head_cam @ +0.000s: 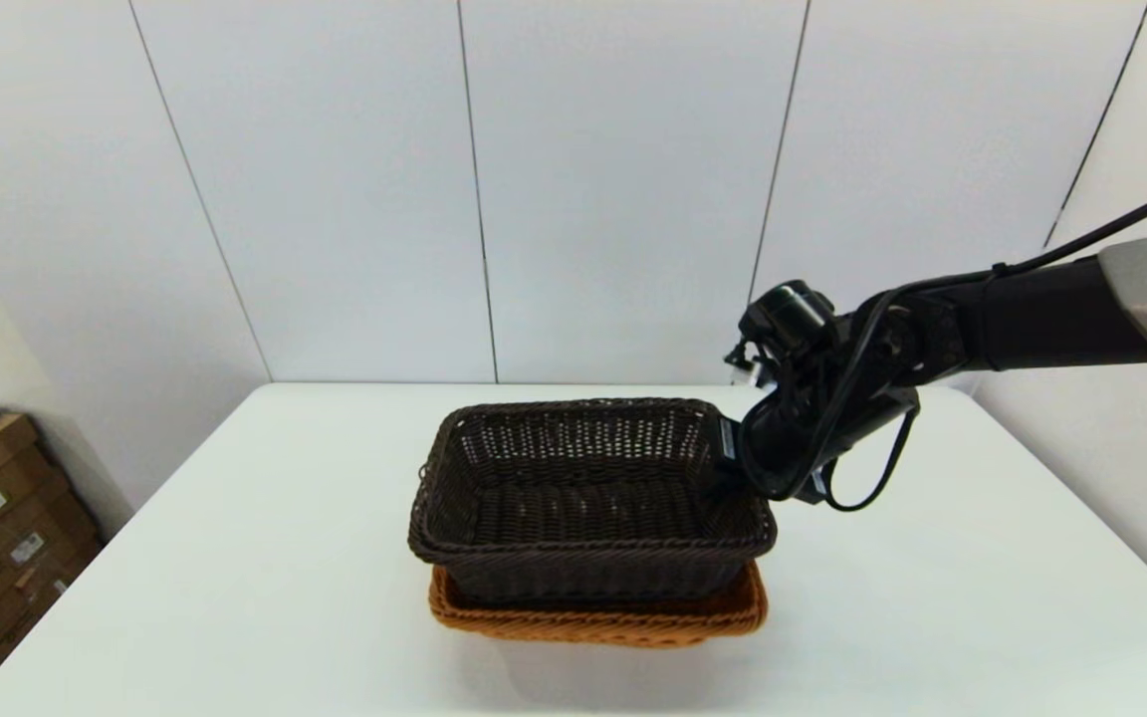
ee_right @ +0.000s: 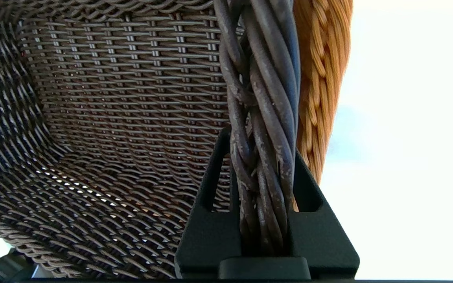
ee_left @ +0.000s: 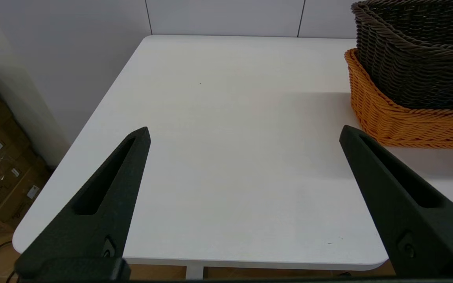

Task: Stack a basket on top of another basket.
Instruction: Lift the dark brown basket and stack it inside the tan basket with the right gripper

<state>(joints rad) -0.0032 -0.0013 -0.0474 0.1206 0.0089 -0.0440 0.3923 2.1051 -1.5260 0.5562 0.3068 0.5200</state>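
While the right arm reaches in over the white table (head_cam: 235, 558), the head view shows the right gripper (head_cam: 730, 468) at the right-hand rim of the dark brown basket (head_cam: 583, 498), which sits nested in the orange-tan basket (head_cam: 613, 622); only the orange rim shows beneath the dark one, toward the robot from the claw. From the left wrist, the left gripper (ee_left: 244, 135) hangs with its fingers spread wide and holding nothing, above bare table near the edge, and both baskets stand off beside one finger, the dark one inside the orange one. From the right wrist, the two black fingers (ee_right: 210, 220) are clamped on the dark basket's braided rim (ee_right: 262, 118), which runs straight up between them; the dark woven interior lies to one side of the claw and the orange braid just past the other.
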